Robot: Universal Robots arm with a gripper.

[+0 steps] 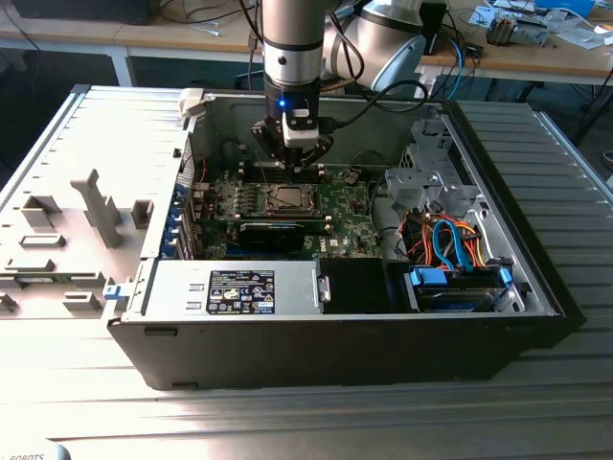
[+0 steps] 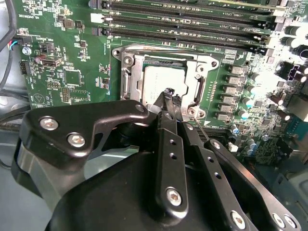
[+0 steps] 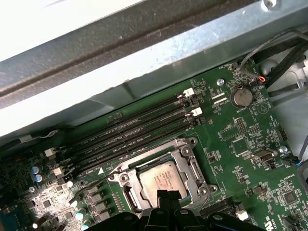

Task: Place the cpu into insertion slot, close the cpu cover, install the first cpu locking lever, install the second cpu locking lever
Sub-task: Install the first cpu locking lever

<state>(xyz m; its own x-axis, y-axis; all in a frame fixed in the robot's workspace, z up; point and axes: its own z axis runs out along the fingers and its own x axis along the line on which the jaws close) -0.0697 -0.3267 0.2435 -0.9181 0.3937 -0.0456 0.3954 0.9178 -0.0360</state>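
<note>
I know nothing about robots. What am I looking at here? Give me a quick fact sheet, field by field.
Setting: open computer case, motherboard exposed
Chip: cpu seated, grey top showing through the cover's window
Cover: cpu cover lying flat around the chip
Robot: hand low over the board, fingertips together at the cover's edge
Contact: cannot tell if it touches
Holding: nothing I can make out

- gripper [image 2: 168, 94]: black, satin, smooth; its screw heads [image 2: 49, 123] bright polished metal
- cpu [image 2: 161, 79] just under jaws: dull silver-grey metal top, matt
- cpu cover [image 2: 129, 72] around it: bare silver metal, shiny
- motherboard [image 2: 72, 53]: green, low sheen
- memory slots [image 2: 183, 26] beyond jaws: black plastic
- case wall [image 3: 144, 62] farther beyond: grey sheet metal, matt
</note>
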